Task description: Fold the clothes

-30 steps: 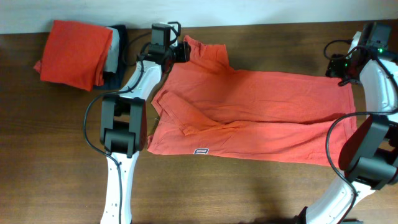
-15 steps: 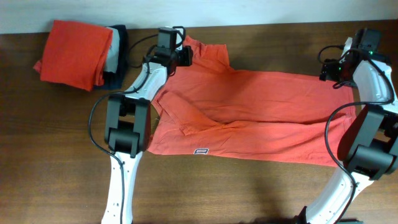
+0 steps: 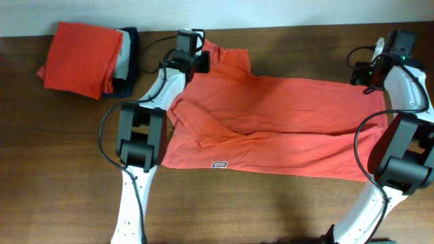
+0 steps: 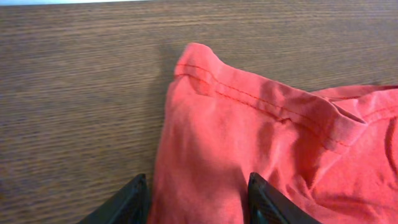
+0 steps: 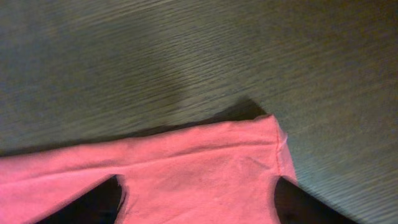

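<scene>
The clothes, one coral-red T-shirt (image 3: 271, 122), lie spread across the wooden table with rumpled folds near the middle and a small label on the front hem. My left gripper (image 3: 196, 59) hovers at the far left corner, over a sleeve. In the left wrist view that hemmed sleeve (image 4: 249, 124) lies between the open fingers (image 4: 134, 200) of the gripper (image 4: 198, 202). My right gripper (image 3: 371, 73) sits at the shirt's far right corner. In the right wrist view the gripper (image 5: 198, 194) stands wide open over the corner hem (image 5: 205, 162), nothing pinched.
A plain orange folded garment (image 3: 81, 57) rests on grey and navy folded garments (image 3: 127, 54) at the far left. The table's back edge meets a white wall (image 3: 271, 10) just beyond both grippers. Bare wood (image 3: 271, 210) runs along the front.
The left gripper has lowered a little over the sleeve. The right arm has shifted slightly towards the far right corner. The shirt has not moved.
</scene>
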